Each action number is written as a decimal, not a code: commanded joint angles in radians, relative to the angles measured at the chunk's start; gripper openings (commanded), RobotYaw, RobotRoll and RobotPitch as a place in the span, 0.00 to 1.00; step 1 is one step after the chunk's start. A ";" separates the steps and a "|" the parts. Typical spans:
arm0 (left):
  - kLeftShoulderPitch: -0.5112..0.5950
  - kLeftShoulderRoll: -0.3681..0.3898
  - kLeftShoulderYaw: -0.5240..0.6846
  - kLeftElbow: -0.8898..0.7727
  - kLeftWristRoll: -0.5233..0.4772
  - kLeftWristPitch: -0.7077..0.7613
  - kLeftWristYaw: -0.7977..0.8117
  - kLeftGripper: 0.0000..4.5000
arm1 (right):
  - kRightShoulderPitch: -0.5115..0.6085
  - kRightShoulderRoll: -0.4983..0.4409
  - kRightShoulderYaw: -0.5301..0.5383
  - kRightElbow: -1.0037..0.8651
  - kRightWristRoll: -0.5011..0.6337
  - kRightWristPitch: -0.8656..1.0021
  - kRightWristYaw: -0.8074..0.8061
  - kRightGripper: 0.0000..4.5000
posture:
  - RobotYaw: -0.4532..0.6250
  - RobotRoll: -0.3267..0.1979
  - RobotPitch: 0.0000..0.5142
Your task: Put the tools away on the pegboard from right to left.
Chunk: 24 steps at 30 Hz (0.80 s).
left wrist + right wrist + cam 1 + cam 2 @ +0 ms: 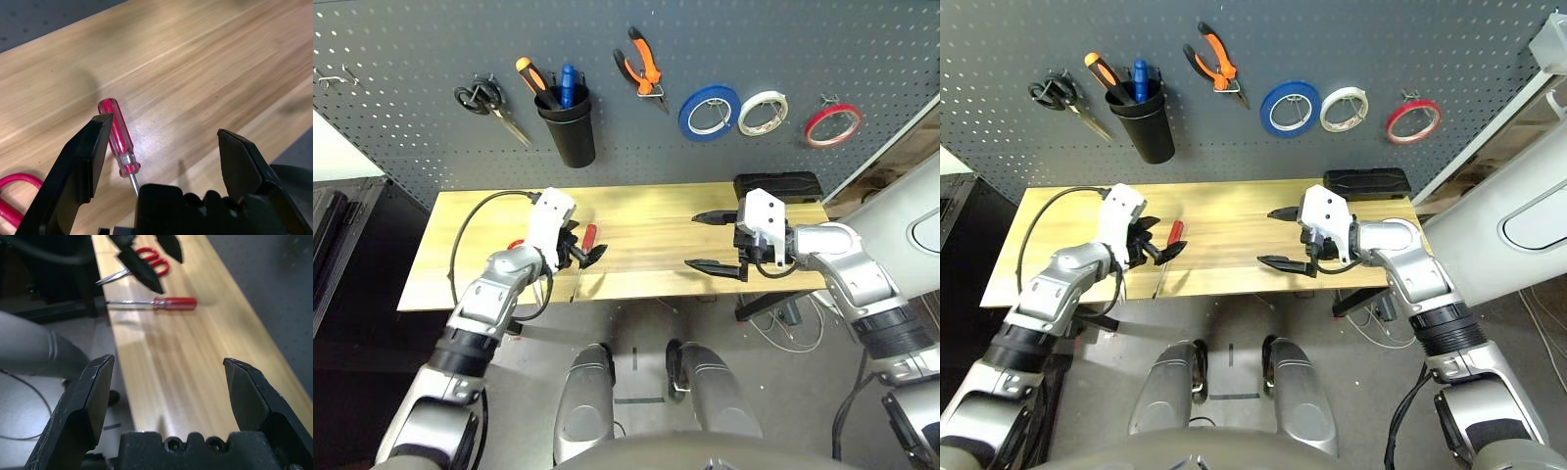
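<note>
I see 2 shiny silver arms with black rings near the joints. Each arm ends in a white boxy block. My left gripper (pixel 585 253) and my right gripper (pixel 710 241) each have 2 black pointed fingers (pixel 90 401) with flat inner faces. A thin black cable (pixel 470 220) loops from the left white block. Small round screws (pixel 171 444) sit in the right gripper's black base.

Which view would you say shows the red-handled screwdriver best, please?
The right wrist view: the red-handled screwdriver lies in full on the table. The left wrist view cuts off its shaft; in the eye views the left pincer partly covers it.
</note>
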 commanded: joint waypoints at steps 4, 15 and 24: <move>-0.056 -0.047 -0.016 0.166 0.066 -0.030 0.025 1.00 | 0.066 -0.030 -0.002 -0.077 0.002 0.013 -0.003 0.99 | 0.37 0.62 0.37; -0.080 -0.103 0.015 0.295 0.112 -0.021 0.101 1.00 | 0.136 -0.031 0.007 -0.181 0.006 0.061 -0.027 0.99 | 0.35 0.62 0.47; -0.117 -0.150 0.036 0.397 0.123 -0.036 0.152 1.00 | 0.171 -0.040 0.000 -0.238 0.016 0.094 -0.037 0.99 | 0.33 0.62 0.53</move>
